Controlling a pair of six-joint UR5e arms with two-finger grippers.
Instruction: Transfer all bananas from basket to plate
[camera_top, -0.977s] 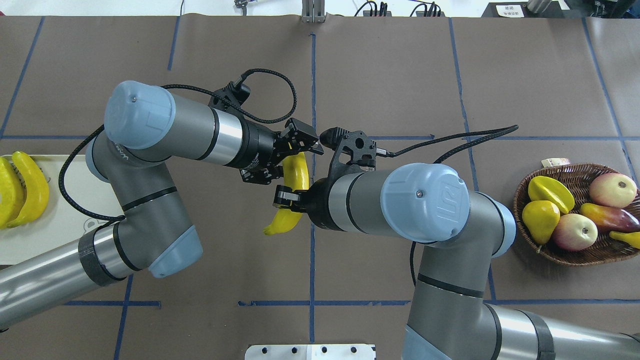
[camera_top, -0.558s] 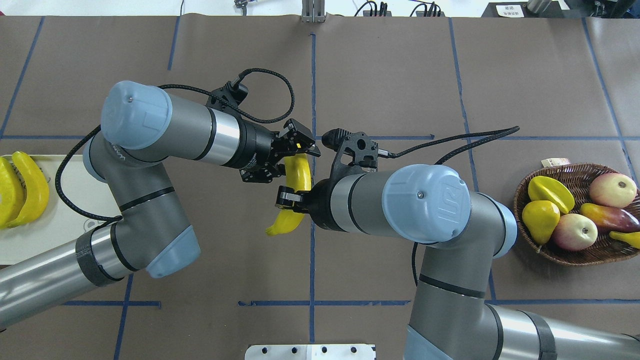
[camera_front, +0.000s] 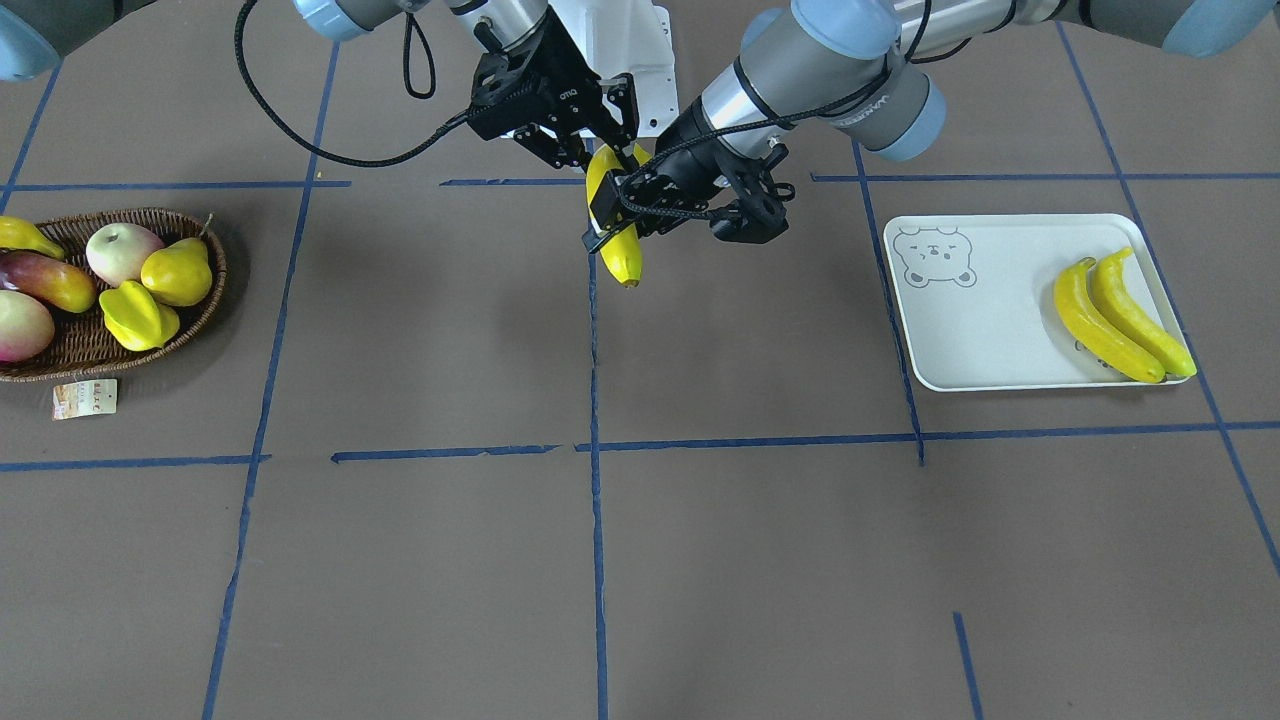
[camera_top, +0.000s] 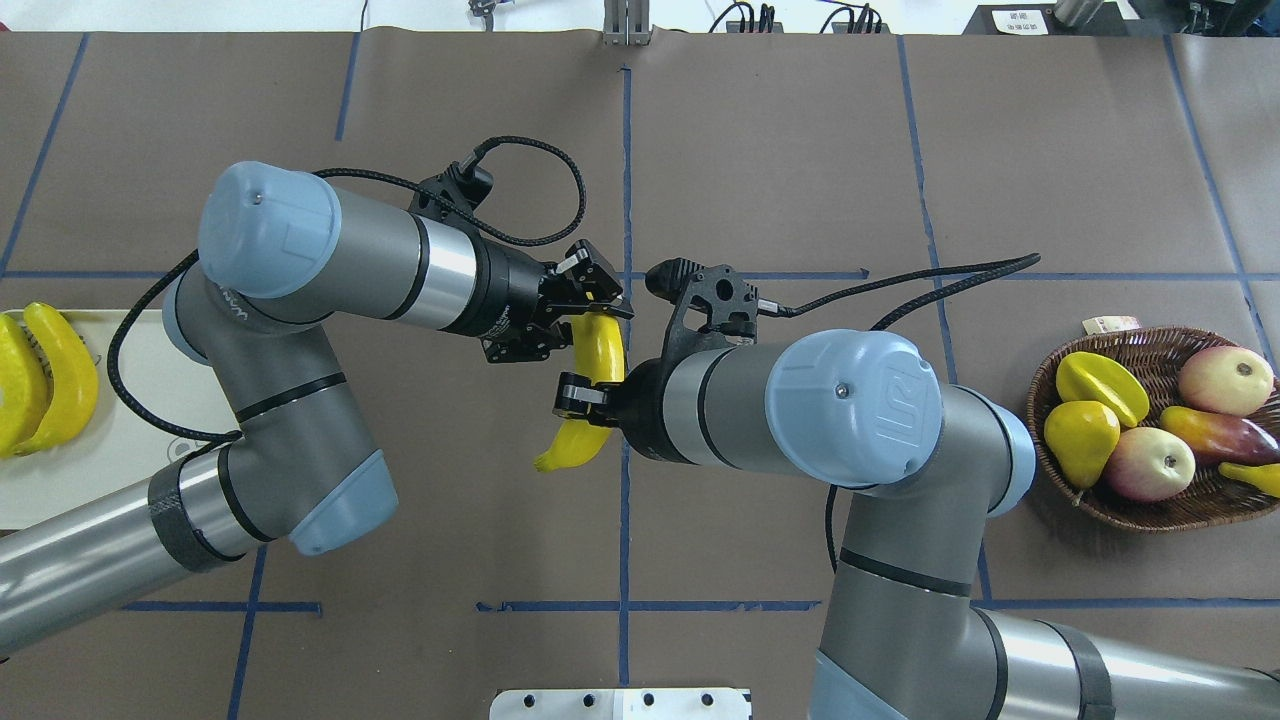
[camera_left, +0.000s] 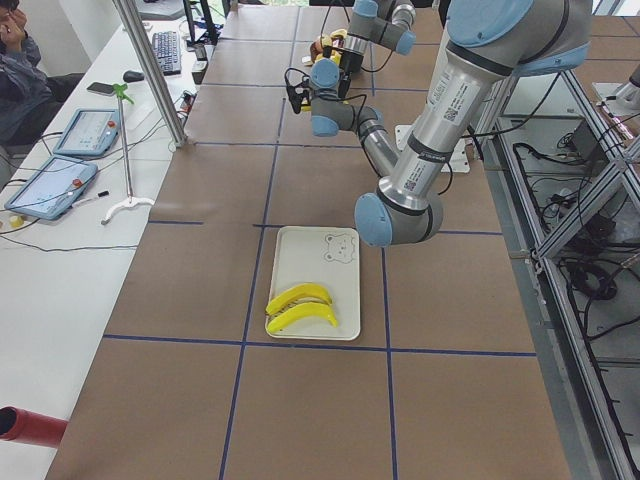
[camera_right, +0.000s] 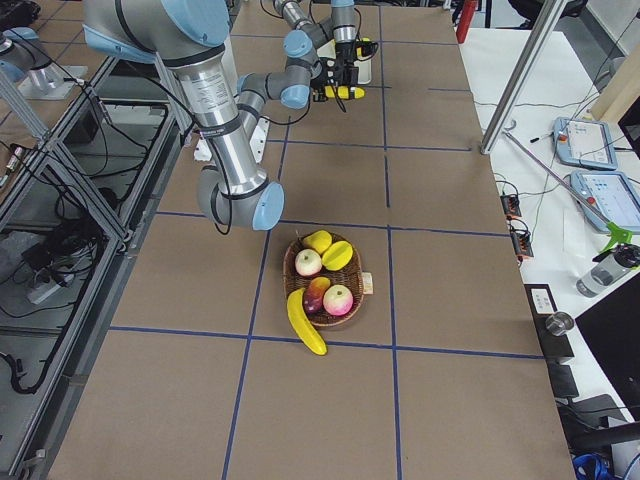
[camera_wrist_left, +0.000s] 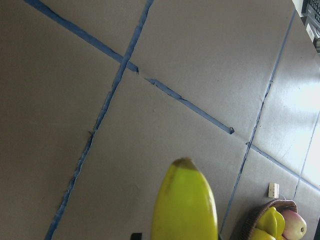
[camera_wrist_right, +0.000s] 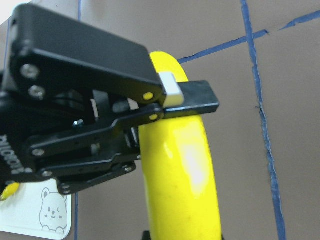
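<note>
Hanging mid-air over the brown paper-covered table (camera_top: 760, 150), a glossy yellow curved plastic banana (camera_top: 597, 350) is pinched tight by the right gripper (camera_top: 583, 395). The left gripper (camera_top: 598, 298) straddles its 12 o'clock end, but I can't tell if it's actually clamped. Overhead, the dark woven wicker basket (camera_top: 1150, 338) with a pear (camera_top: 1080, 440), starfruit (camera_top: 1100, 388) and apples (camera_top: 1225, 380) sits at 3 o'clock. The pale rectangular bear-face plate (camera_front: 1000, 310) is at 9, half hidden by the left arm (camera_top: 300, 330). Front view shows two bananas (camera_front: 1120, 310) on it. Right-side view shows the fourth banana (camera_right: 307, 322) sticking out past the basket's rim.
</note>
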